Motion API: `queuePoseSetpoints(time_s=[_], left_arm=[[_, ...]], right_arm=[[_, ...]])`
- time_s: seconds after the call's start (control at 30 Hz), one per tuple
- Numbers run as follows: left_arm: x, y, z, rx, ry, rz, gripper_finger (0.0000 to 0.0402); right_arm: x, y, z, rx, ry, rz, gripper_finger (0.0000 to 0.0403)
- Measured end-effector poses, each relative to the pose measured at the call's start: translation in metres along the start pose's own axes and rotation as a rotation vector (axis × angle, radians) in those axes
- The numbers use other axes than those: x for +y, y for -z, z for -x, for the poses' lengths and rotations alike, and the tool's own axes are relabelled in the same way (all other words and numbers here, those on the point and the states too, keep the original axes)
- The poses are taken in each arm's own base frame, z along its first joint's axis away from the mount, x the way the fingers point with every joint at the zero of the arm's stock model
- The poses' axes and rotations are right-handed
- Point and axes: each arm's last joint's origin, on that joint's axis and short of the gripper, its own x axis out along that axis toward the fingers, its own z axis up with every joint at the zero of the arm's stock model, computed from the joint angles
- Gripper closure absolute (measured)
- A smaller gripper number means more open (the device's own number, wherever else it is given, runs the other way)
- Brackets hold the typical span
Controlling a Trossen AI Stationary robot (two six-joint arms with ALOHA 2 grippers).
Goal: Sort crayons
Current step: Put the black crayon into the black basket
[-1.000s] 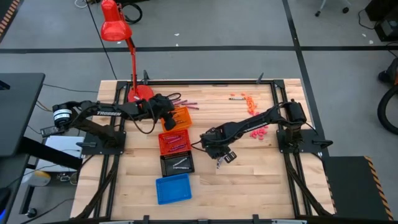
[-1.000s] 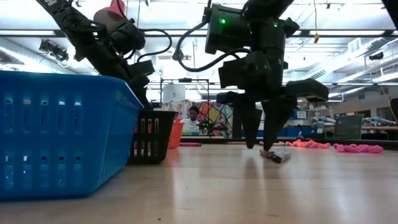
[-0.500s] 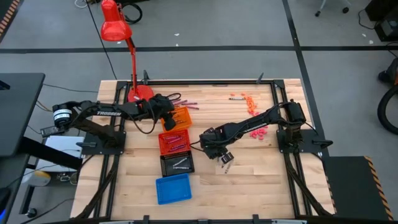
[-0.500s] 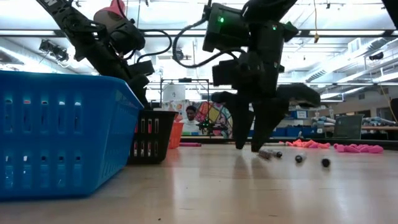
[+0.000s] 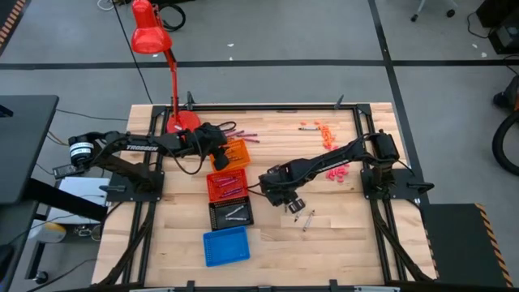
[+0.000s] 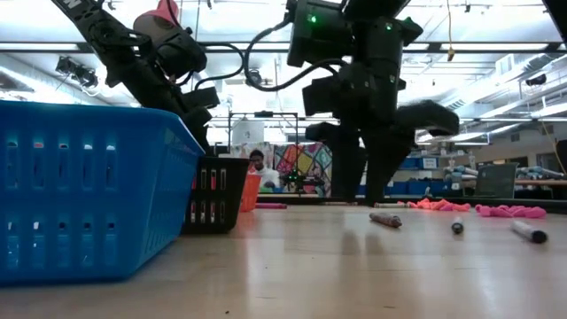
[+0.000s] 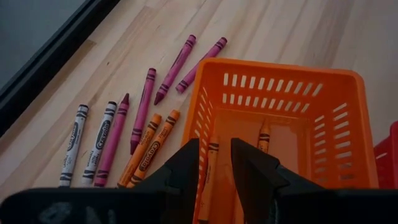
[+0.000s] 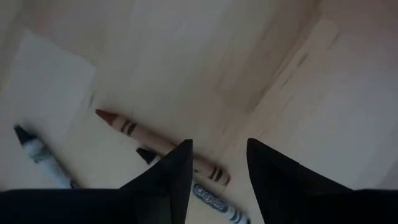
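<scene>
Crayons (image 5: pixel 302 216) now scattered on desk (image 5: pixel 349 235), rolled from right gripper (image 5: pixel 290 201); fingers apart, empty. Re-pick req'd. Left gripper (image 7: pixel 214 163) fingers apart.

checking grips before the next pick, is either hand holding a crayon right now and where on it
Neither. The right hand is open above loose crayons on the table. The left hand is open over the orange tray, empty.

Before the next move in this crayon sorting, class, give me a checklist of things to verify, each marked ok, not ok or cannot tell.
1. Right tool open and empty: ok.
2. Loose crayons lying on bare table near it: ok.
3. Brown crayon ahead of its fingers, unobstructed: ok.
4. Left tool over orange tray: ok.
5. Left tool holding a crayon: cannot tell.
6. All crayons sorted: not ok, row of crayons lies beside the tray.
</scene>
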Motion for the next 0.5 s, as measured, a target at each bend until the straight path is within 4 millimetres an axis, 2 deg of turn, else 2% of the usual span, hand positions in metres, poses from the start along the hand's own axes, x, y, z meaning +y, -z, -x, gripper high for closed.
queuePoseSetpoints(time_s=[0.1,0.5], left_arm=[[0.000,0.000,0.000,0.000,0.000,-0.003,0.0299],[0.000,0.001,0.000,0.012,0.000,-0.004,0.0299]], right_arm=[[0.001,0.001,0.003,0.027,-0.011,-0.057,0.0247],[0.005,0.011,0.003,0.144,-0.023,0.038,0.0247]])
